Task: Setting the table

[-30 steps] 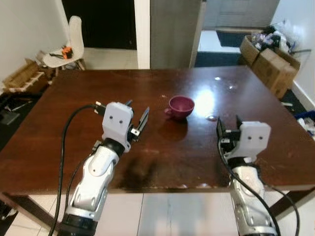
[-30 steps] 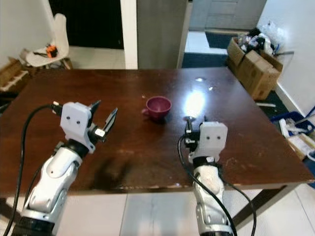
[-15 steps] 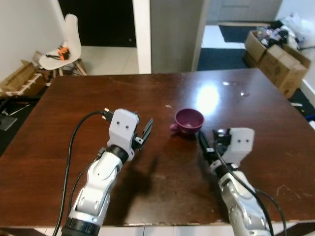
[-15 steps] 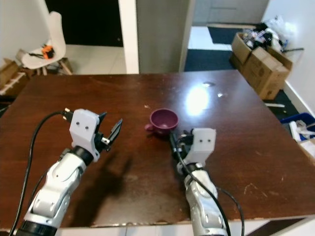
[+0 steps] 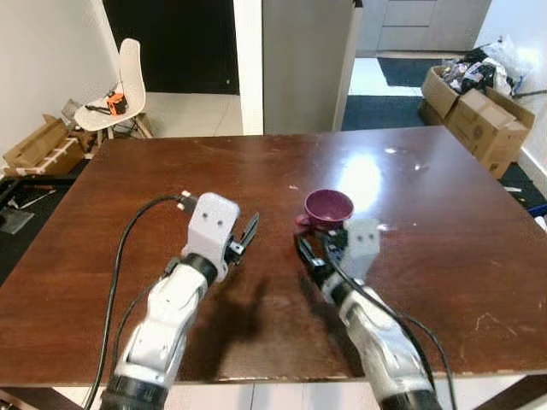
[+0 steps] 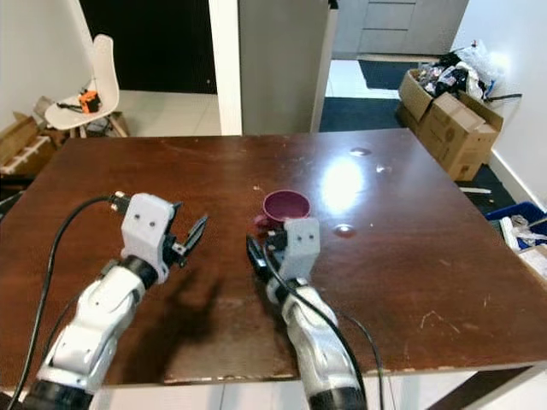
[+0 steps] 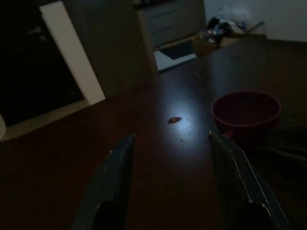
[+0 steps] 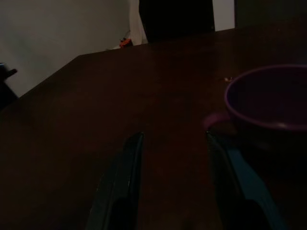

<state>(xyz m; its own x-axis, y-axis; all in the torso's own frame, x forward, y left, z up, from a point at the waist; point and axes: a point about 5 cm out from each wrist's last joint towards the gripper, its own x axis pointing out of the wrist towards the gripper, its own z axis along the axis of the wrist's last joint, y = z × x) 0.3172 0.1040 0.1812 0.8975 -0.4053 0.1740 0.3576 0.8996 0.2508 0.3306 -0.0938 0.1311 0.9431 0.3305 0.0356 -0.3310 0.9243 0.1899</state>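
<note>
A purple cup stands upright on the dark brown bench. It has a small handle on its side.

The right pincer is low over the bench, just beside the cup. The cup is right in front of it and a little to its right side. In the right wrist view the two black fingers are spread apart with nothing between them, so this pincer is open. One finger points close to the cup's handle, but it is hard to tell if it touches.

The left pincer is held above the bench, well to the left of the right pincer. Its fingers are apart too, and they hold nothing. The cup sits ahead of it and off to its right, well apart from it.

Far behind both pincers, past the bench, stands a white chair. Brown boxes sit on the floor off to the right.
</note>
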